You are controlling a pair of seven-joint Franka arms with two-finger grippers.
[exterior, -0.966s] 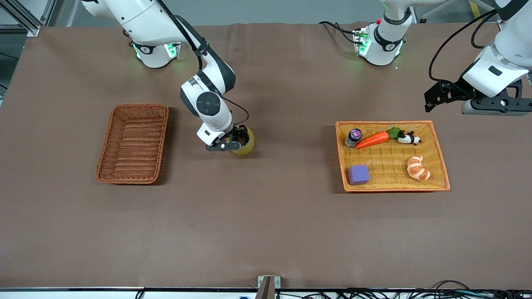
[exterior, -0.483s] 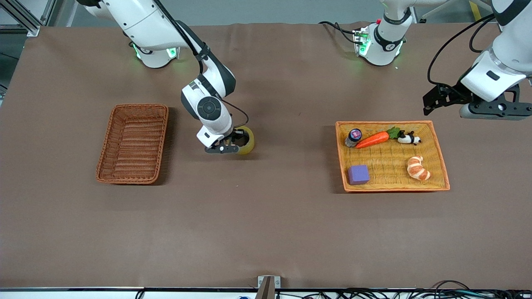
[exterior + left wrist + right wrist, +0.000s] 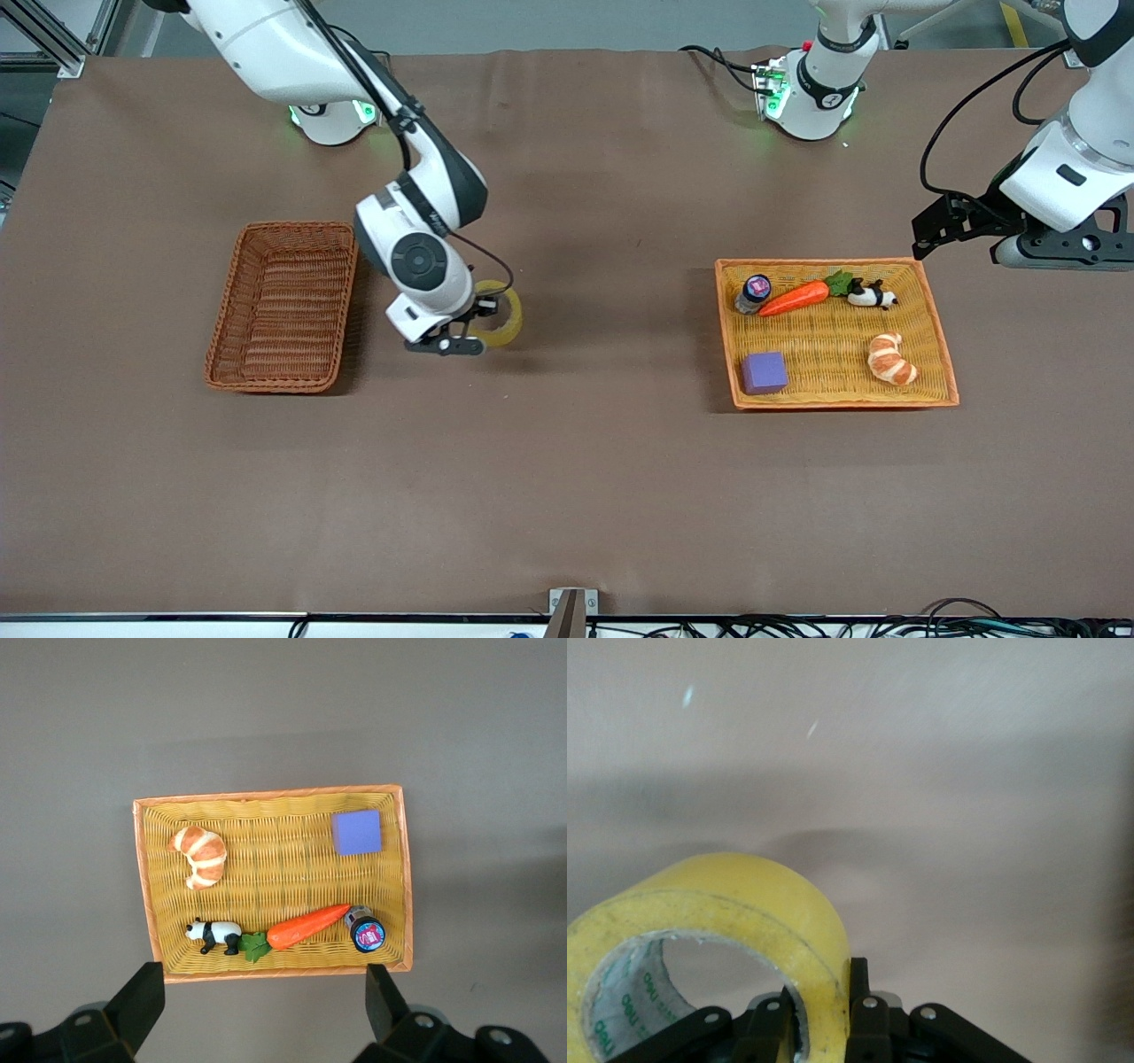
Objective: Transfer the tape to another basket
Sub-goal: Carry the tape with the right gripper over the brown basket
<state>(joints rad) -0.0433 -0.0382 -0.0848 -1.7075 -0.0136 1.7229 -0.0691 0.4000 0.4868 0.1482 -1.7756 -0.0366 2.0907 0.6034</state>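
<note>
Since a moment ago, our right pincer [image 3: 462, 334] has carried the tape [image 3: 498, 315] toward the basket [image 3: 283, 306], over the table [image 3: 567, 478]. Right wrist view: fingers clamp the roll's wall, keeping it secure. Left wrist view: our left pincer [image 3: 266, 1014] waits, spread wide, above the tray [image 3: 146, 895].

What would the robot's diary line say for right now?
right gripper: shut on tape, lifted beside basket | left gripper: open, waiting above tray

Bare table [image 3: 549, 461] between basket [image 3: 283, 306] and tray [image 3: 837, 332]; basket interior unobstructed.
</note>
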